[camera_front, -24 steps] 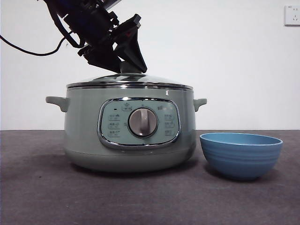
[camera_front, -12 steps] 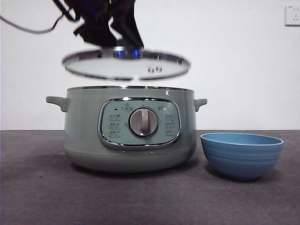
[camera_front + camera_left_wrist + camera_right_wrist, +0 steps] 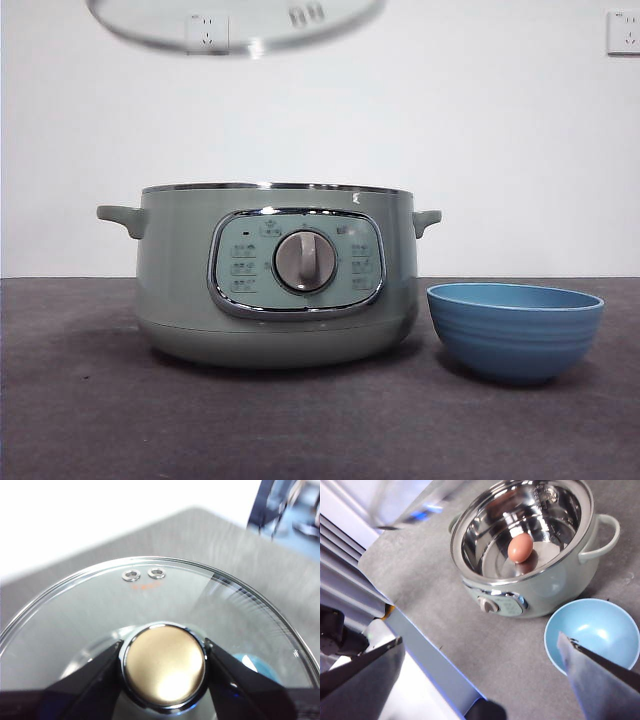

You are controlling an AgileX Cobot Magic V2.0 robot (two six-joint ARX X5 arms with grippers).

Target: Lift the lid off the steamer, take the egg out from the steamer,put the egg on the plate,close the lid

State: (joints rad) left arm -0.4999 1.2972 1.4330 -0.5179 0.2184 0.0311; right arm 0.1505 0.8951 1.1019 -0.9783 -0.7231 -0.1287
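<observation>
The clear glass lid [image 3: 235, 25] hangs high above the steamer [image 3: 275, 275], cut off by the top of the front view. My left gripper [image 3: 164, 650] is shut on the lid's round knob [image 3: 164, 666], one jaw on each side. The pot stands open, and the egg [image 3: 520, 547] lies on its shiny metal floor. Just right of the steamer stands the blue plate [image 3: 515, 330], a deep bowl with nothing in it. My right gripper [image 3: 480, 639] is open and holds nothing, high above the table on the near side of the steamer and plate [image 3: 592, 635].
The grey table's edge [image 3: 427, 650] runs close below the right gripper in its wrist view. A white wall with a socket [image 3: 623, 32] stands behind the table.
The lid has gone from resting on the steamer to high above it, carried by my left gripper. The arm itself has risen out of the front view.
</observation>
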